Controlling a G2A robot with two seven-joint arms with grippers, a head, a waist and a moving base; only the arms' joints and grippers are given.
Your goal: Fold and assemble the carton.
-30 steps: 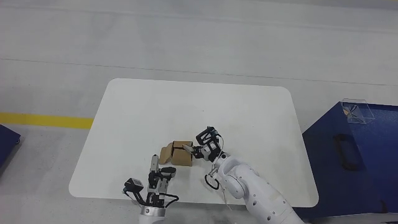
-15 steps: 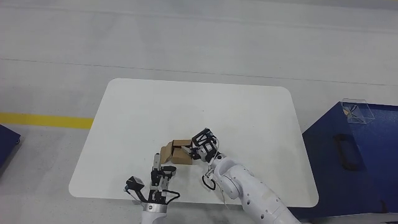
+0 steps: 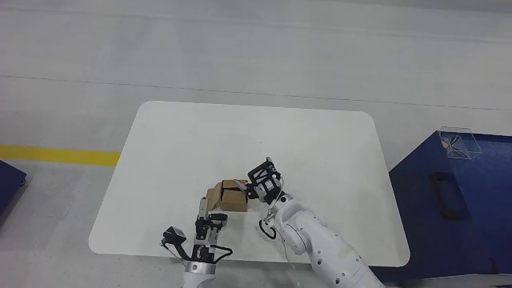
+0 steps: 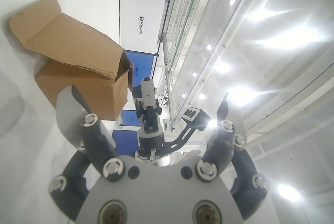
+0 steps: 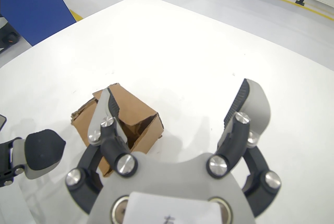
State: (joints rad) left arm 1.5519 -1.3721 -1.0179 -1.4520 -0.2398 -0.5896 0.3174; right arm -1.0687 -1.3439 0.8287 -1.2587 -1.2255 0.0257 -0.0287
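You have the carton (image 3: 228, 194) on the surface (image 3: 320, 144) already squared up, but one end gapes, flaps untucked: roughly halfway, I'd judge. The right end effector (image 5: 177, 90) is spread at that open end. The left end effector (image 3: 209, 210), also spread, sits just beside the carton.

Carton (image 3: 227, 194) on table (image 3: 320, 136), left gripper (image 3: 208, 213) before it, right gripper (image 3: 258, 184) at its right

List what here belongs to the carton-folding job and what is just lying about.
Job in hand:
carton, open-ended, on the white table
right gripper, open, at the carton's open end
left gripper, open, near the carton

Lying about:
blue cabinet, off the table
clear container on top of the cabinet
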